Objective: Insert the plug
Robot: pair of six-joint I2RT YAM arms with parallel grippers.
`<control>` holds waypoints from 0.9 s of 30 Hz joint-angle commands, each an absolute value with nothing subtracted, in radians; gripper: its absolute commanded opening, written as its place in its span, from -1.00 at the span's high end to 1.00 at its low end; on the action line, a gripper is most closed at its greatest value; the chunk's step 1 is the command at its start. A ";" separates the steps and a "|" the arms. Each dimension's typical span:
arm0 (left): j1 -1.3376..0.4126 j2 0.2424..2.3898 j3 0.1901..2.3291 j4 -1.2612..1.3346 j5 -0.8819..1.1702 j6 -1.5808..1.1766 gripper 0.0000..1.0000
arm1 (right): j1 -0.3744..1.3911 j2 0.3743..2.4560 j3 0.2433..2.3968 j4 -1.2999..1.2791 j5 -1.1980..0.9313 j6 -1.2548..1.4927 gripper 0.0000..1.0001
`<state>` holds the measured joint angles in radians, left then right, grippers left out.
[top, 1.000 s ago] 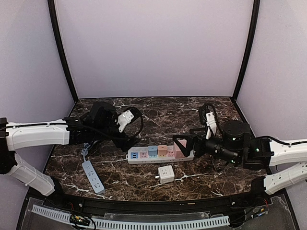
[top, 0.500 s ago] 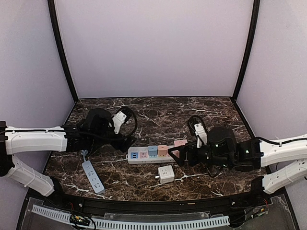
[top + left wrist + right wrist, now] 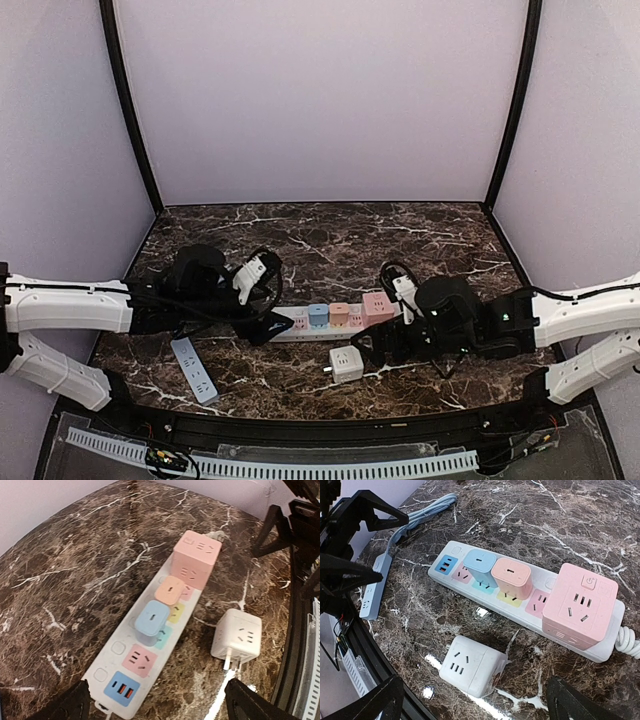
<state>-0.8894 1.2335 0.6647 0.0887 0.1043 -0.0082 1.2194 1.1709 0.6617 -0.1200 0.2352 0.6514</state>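
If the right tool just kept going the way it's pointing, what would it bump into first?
Most likely the white cube-shaped plug adapter lying just ahead of the right tool, before the long white power strip; depth is hard to judge.

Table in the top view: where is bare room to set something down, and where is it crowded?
The table is bare between the power strip and the back wall, and between the grey strip and the white cube adapter. It is crowded mid-table, where the left gripper and right gripper flank the power strip.
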 commanded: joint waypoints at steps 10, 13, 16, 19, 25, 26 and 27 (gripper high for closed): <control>-0.993 1.315 0.693 0.134 0.266 0.031 -0.88 | 1.224 1.001 0.683 -0.205 0.312 0.597 -0.97; -1.020 1.358 0.716 0.134 0.269 0.031 -0.87 | 1.226 0.968 0.668 -0.212 0.331 0.601 -0.97; -1.051 1.412 0.746 0.118 0.252 0.041 -0.86 | 1.226 0.942 0.654 -0.217 0.341 0.603 -0.97; -1.085 1.457 0.787 0.110 0.203 0.042 -0.86 | 1.225 0.926 0.641 -0.218 0.348 0.604 -0.97; -1.119 1.542 0.842 0.115 0.119 0.006 -0.84 | 1.224 0.913 0.631 -0.219 0.352 0.608 -0.97; -1.123 1.562 0.848 0.112 0.110 0.005 -0.83 | 1.224 0.912 0.630 -0.219 0.353 0.608 -0.97; -1.133 1.573 0.863 0.103 0.106 0.006 -0.83 | 1.224 0.910 0.628 -0.219 0.354 0.608 -0.97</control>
